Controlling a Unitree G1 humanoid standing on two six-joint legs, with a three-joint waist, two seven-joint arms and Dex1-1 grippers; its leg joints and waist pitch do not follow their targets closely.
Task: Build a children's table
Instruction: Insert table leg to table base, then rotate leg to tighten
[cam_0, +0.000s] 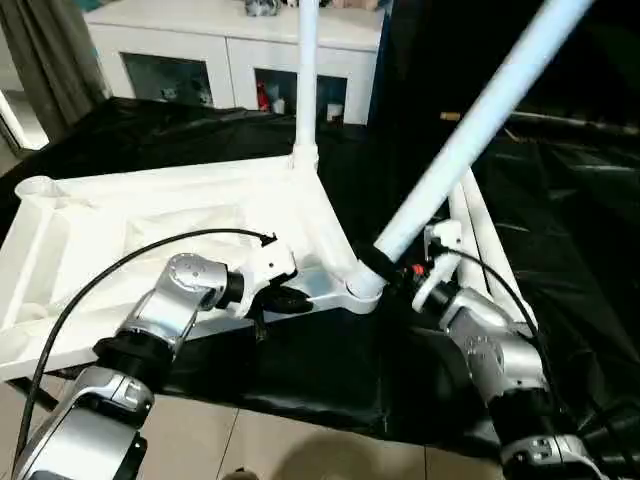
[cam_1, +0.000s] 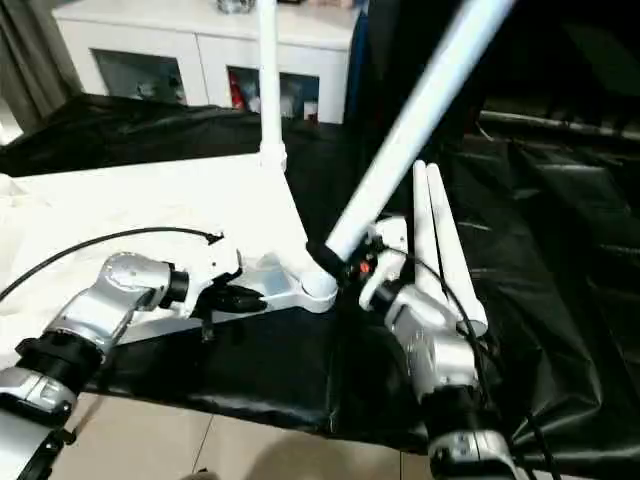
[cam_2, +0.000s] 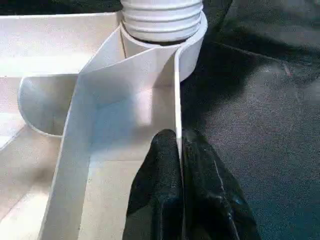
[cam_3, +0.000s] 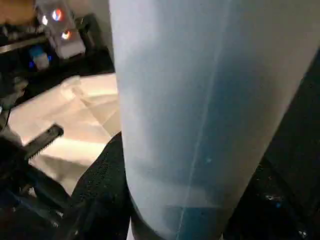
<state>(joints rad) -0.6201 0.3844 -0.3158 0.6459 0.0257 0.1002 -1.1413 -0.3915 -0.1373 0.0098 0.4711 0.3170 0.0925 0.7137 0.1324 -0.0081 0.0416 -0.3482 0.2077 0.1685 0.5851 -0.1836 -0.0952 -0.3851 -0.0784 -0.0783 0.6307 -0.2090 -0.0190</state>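
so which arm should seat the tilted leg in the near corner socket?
Right. Its claw is already shut on the tilted leg just above the near corner socket. The left claw is pinching the tabletop wall, steadying it.

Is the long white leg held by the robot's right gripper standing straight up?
No, the long white tapered tube leg in the right gripper leans steeply sideways from the near corner socket.

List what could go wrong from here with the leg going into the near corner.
1. The long white tube leg leans steeply in the round corner socket; its ribbed end may jam.
2. The left gripper pinches only the white plastic tabletop's thin rim; it could slip.
3. The right gripper holds low; leverage looks poor.
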